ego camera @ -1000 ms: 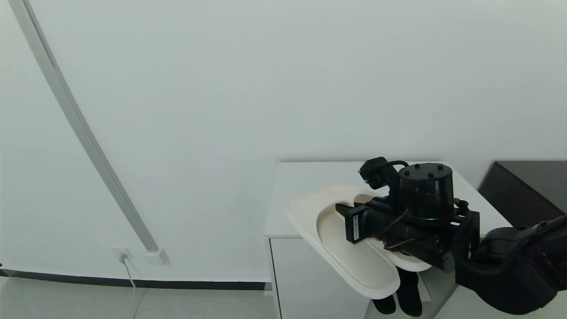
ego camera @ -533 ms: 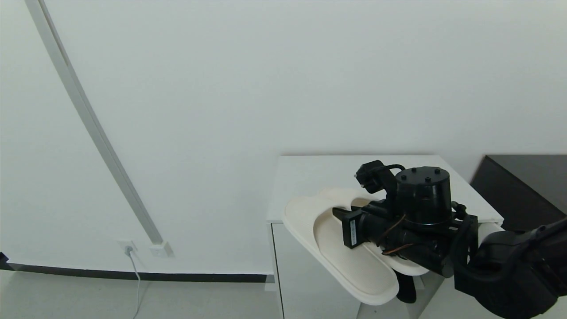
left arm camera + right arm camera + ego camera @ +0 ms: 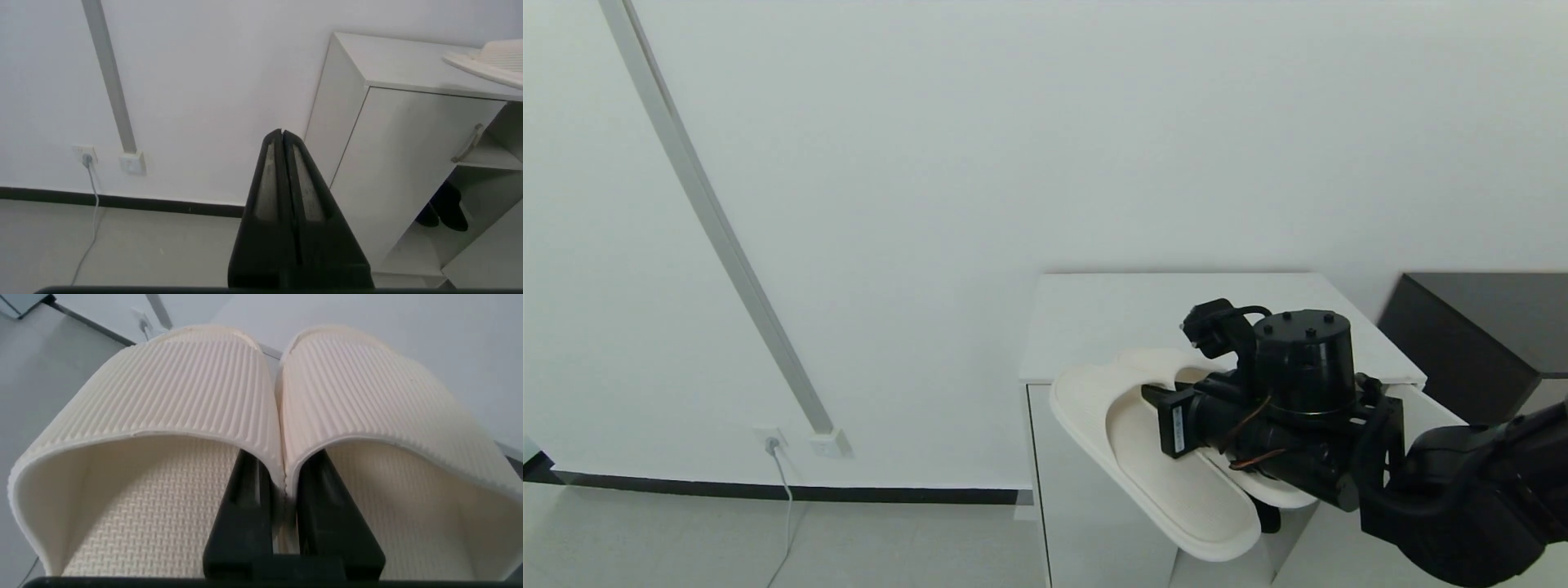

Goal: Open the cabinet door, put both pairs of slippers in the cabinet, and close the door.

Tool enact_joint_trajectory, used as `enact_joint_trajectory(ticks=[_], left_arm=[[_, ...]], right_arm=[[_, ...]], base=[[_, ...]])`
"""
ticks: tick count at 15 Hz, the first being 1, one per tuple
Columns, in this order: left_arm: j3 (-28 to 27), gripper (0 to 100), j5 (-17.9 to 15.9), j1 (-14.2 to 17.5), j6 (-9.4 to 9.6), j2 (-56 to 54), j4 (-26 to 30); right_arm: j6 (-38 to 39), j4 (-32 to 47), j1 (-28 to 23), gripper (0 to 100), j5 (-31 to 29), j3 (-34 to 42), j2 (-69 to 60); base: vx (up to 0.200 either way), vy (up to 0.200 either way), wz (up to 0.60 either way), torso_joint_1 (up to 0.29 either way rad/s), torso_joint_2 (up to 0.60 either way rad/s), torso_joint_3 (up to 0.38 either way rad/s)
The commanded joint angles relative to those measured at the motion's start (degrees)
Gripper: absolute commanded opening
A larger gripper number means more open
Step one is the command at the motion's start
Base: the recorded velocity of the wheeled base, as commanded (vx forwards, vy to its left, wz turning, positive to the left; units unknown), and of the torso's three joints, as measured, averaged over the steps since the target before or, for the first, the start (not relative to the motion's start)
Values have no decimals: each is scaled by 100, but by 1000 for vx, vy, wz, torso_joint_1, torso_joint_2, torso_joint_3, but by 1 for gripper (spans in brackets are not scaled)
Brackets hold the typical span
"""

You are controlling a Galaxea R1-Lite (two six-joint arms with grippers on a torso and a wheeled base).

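The right gripper (image 3: 282, 508) is clamped on the cream slippers (image 3: 1160, 474). One finger (image 3: 243, 498) sits inside each shoe and they pinch the touching inner walls together, with the fingertips hidden under the ribbed straps. In the head view the pair hangs tilted at lower right, in the air before the front edge of the white cabinet (image 3: 1111, 318). The pair covers most of the black slippers (image 3: 445, 211), which stand in the cabinet's open lower compartment, beside a door (image 3: 409, 163) with a bar handle (image 3: 466, 143). The cabinet's bottom is cut off by the frame. The left gripper (image 3: 283, 155) is closed on nothing, fingers pressed flat together, apart from the cabinet. A white sticker (image 3: 1178, 429) on the right wrist carries print too small to read.
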Motion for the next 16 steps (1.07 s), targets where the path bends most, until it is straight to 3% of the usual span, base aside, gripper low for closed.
enact_joint_trajectory(ticks=[1,12,16], left_arm=[[1,0,3,0,-1,-1,-1],[1,0,3,0,7,-1,-1],[1,0,12,0,-1,-1,-1]], right_arm=[[1,0,4,0,6,20,26],[-69,-9,4,0,6,73,105],[-78,-9,13,0,-3,108,53]], base=[[0,0,0,0,0,0],[0,0,0,0,0,0],[0,-200,0,-1,-1,1]])
